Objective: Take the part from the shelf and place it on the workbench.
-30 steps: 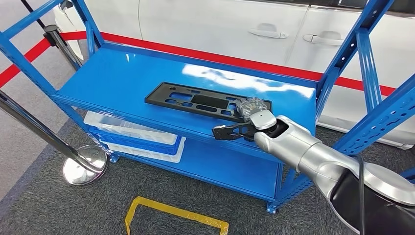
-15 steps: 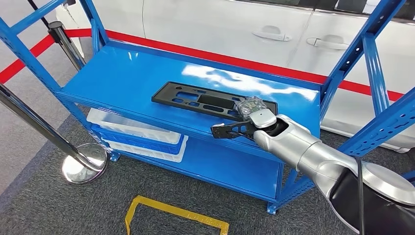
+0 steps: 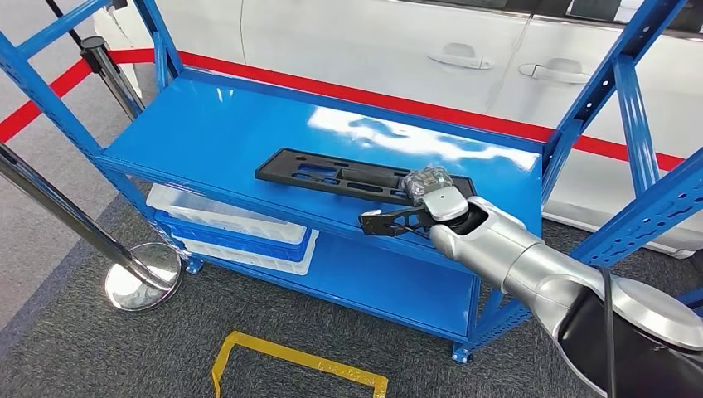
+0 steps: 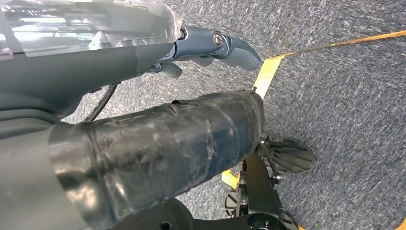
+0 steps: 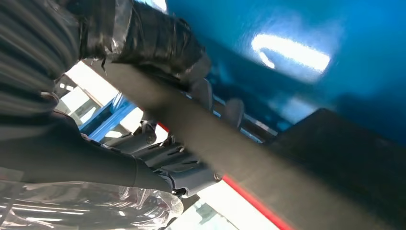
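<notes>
Blue metal shelf (image 3: pixel 207 133) on grey carpet, white car (image 3: pixel 373 41) behind. Long black part (image 3: pixel 348 176) lies on the top shelf, long axis along the shelf, right end tilted up. Right hand (image 3: pixel 414 217) holds that end, fingers (image 5: pixel 182 167) closed around its edge. White and blue trays (image 3: pixel 232 232) stacked on the lower shelf, contents unclear. Left hand (image 4: pixel 210 45) hangs over the carpet, fingers curled in on nothing.

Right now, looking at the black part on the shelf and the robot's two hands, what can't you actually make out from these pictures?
- Right robot hand, head view: its wrist covers the end of the black part, so the contact is hidden.
- Right wrist view: the part is blurred; a firm hold cannot be confirmed.
- White trays: contents hidden under the blue shelf.
</notes>
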`<move>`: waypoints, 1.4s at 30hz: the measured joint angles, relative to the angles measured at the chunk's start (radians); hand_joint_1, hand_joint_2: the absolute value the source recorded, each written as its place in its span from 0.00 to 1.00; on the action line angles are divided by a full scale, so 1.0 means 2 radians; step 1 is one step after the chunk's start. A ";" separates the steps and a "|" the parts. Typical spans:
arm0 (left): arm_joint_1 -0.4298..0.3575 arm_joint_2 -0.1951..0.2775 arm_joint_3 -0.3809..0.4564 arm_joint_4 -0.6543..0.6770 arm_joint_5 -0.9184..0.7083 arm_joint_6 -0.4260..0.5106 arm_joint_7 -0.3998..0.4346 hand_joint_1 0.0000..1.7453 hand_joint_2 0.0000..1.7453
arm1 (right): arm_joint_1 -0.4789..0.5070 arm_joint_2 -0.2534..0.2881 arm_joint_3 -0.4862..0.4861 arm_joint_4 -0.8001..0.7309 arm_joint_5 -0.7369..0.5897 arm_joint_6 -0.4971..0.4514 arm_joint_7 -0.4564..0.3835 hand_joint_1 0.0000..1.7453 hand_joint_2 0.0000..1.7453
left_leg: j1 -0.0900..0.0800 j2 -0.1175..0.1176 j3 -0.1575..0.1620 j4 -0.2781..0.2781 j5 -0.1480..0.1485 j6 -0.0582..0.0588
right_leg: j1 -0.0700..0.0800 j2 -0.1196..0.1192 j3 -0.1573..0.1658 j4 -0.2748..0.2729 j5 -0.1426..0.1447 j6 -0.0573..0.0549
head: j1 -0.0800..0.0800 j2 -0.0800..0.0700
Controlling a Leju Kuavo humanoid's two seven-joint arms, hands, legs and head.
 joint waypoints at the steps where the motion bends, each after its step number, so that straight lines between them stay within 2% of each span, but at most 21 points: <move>1: 0.000 0.000 0.000 0.000 0.000 0.000 0.000 0.00 0.00 | 0.000 0.000 0.000 0.000 0.001 -0.001 -0.001 1.00 1.00 | 0.000 0.000 0.000 0.000 0.000 0.000 | 0.000 0.000 0.000 0.000 0.000 0.000 | 0.000 0.000; 7: 0.000 0.000 0.000 0.000 0.001 0.000 -0.001 0.00 0.00 | 0.009 0.000 0.000 0.000 0.010 -0.009 -0.017 1.00 1.00 | 0.000 0.000 0.000 0.000 0.000 0.000 | 0.000 0.000 0.000 0.000 0.000 0.000 | 0.000 0.000; 11: 0.000 0.000 0.000 0.000 0.003 0.001 0.000 0.00 0.00 | 0.014 0.001 0.000 -0.003 0.030 -0.038 -0.032 1.00 1.00 | 0.000 0.000 0.000 0.000 0.000 0.000 | 0.000 0.000 0.000 0.000 0.000 0.000 | 0.000 0.000; 14: -0.001 0.000 0.000 0.000 0.006 0.019 0.022 0.00 0.00 | 0.022 0.005 -0.002 -0.014 0.086 -0.082 -0.045 1.00 1.00 | 0.000 0.000 0.000 0.000 0.000 0.000 | 0.000 0.000 0.000 0.000 0.000 0.000 | 0.000 0.000; 17: -0.002 0.001 0.000 0.000 0.005 0.048 0.065 0.00 0.00 | 0.046 0.013 -0.014 -0.028 0.176 -0.140 -0.063 1.00 1.00 | 0.000 0.000 0.000 0.000 0.000 0.000 | 0.001 0.000 0.000 0.000 0.000 0.000 | 0.000 0.000; 19: -0.003 0.003 0.000 0.000 0.003 0.055 0.079 0.00 0.50 | 0.067 0.018 -0.023 -0.044 0.241 -0.166 -0.071 1.00 1.00 | 0.000 0.000 0.000 0.000 0.000 0.000 | 0.001 0.000 0.000 0.000 0.000 0.000 | 0.000 0.000; 21: -0.003 0.005 0.000 0.000 -0.001 0.057 0.081 0.00 1.00 | 0.083 0.021 -0.034 -0.073 0.289 -0.162 -0.074 1.00 1.00 | 0.000 0.000 0.000 0.000 0.000 0.000 | 0.001 0.000 0.000 0.000 0.000 0.000 | 0.000 0.000; 24: -0.003 0.007 0.000 0.000 -0.005 0.055 0.078 0.00 1.00 | 0.098 0.023 -0.050 -0.122 0.327 -0.133 -0.077 1.00 1.00 | 0.000 -0.001 0.000 0.000 0.000 0.000 | 0.001 -0.001 0.000 0.000 0.000 0.000 | 0.000 0.000; 27: -0.003 0.009 0.000 0.000 -0.008 0.051 0.072 0.00 1.00 | 0.108 0.023 -0.059 -0.171 0.338 -0.109 -0.082 1.00 1.00 | 0.000 0.000 0.000 0.000 0.000 0.000 | 0.000 0.000 0.000 0.000 0.000 0.000 | 0.000 0.000; 31: -0.003 0.012 0.000 0.000 -0.009 0.046 0.069 0.00 1.00 | 0.112 0.023 -0.067 -0.220 0.333 -0.089 -0.085 1.00 1.00 | 0.000 -0.001 0.000 0.000 0.000 0.000 | 0.000 -0.001 0.000 0.000 0.000 0.000 | 0.000 0.000; 40: -0.003 0.013 0.000 0.001 -0.009 0.042 0.067 0.00 1.00 | 0.113 0.022 -0.070 -0.247 0.321 -0.080 -0.087 1.00 1.00 | 0.000 0.000 0.000 0.000 0.000 0.000 | 0.000 0.000 0.000 0.000 0.000 0.000 | 0.000 0.000; 41: -0.003 0.014 0.000 0.001 -0.008 0.039 0.064 0.00 1.00 | 0.114 0.020 -0.072 -0.263 0.311 -0.076 -0.086 1.00 1.00 | 0.000 0.000 0.000 0.000 0.000 0.000 | 0.000 0.000 0.000 0.000 0.000 0.000 | 0.000 0.000; 42: -0.002 0.014 -0.001 0.001 -0.004 0.026 0.039 0.00 1.00 | 0.103 0.018 -0.075 -0.288 0.296 -0.058 -0.076 1.00 1.00 | 0.000 0.000 0.000 0.000 0.000 0.000 | 0.000 0.000 0.000 0.000 0.000 0.000 | 0.000 0.000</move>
